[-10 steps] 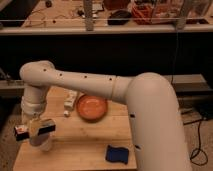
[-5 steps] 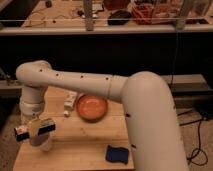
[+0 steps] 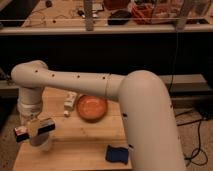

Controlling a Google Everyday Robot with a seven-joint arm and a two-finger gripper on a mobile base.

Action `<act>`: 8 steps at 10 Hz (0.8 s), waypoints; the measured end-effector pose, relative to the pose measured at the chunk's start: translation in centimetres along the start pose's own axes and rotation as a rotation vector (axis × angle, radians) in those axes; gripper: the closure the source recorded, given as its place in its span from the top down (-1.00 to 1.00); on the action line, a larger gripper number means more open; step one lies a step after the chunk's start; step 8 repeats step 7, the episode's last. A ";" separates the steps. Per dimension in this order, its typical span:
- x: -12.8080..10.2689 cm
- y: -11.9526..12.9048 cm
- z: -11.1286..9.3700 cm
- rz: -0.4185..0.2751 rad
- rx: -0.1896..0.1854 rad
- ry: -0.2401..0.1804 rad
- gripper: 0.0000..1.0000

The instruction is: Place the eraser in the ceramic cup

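Note:
My gripper (image 3: pixel 34 128) hangs over the left front part of the wooden table (image 3: pixel 85 147), right above the ceramic cup (image 3: pixel 41 143). It is shut on the eraser (image 3: pixel 33 131), a black bar with a white top and a red end, held level just over the cup's rim. The cup is white and partly hidden behind the eraser and the gripper. My arm (image 3: pixel 115 95) sweeps in from the right across the view.
An orange-brown bowl (image 3: pixel 92 107) sits mid-table. A whitish bottle-like block (image 3: pixel 70 101) lies to its left. A blue sponge (image 3: pixel 117 154) lies near the front edge. A dark shelf and cluttered bench stand behind the table.
The gripper with the eraser has stayed over the cup, shifting only slightly. My arm has also shifted slightly to the left; nothing else has moved.

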 end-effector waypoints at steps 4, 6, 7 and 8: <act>-0.2 0.0 0.2 -0.006 -0.003 0.036 -1.00; -0.2 -0.1 0.3 -0.008 -0.003 0.051 -1.00; -0.2 -0.1 0.4 -0.010 -0.004 0.056 -1.00; -0.2 -0.1 0.4 -0.010 -0.004 0.056 -1.00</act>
